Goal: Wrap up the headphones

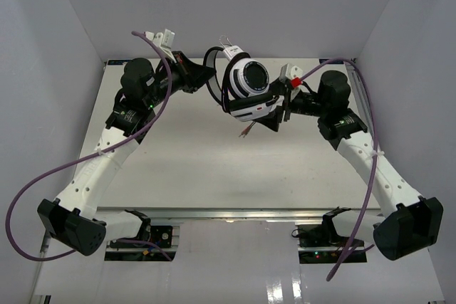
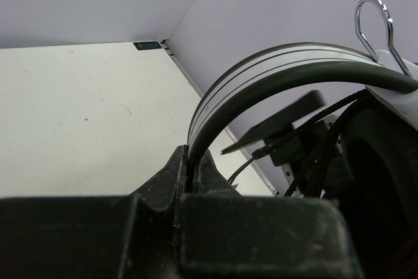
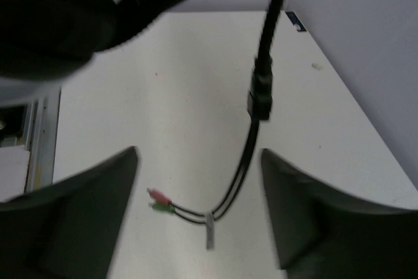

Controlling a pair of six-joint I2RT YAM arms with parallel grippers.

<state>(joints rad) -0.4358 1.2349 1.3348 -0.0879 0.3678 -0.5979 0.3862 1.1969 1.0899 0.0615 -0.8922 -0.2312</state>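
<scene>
Right gripper (image 3: 199,207) jaws wide, but cord (image 3: 262,89) of the headphones (image 1: 248,80) hanging through the gap, nearer the right finger, touching neither; plugs (image 3: 160,200) lower down, over the table (image 3: 196,96). Earcup (image 3: 59,17) blocking up-left of it. Left gripper (image 2: 192,168) clamped on headband (image 2: 261,83), arcing up-right ahead; wall (image 2: 274,4) behind that. Free tabletop to its left.

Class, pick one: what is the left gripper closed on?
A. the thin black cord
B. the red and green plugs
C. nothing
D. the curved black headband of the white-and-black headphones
D: in the left wrist view, the left gripper is shut on the curved black headband, pinching it.
</scene>
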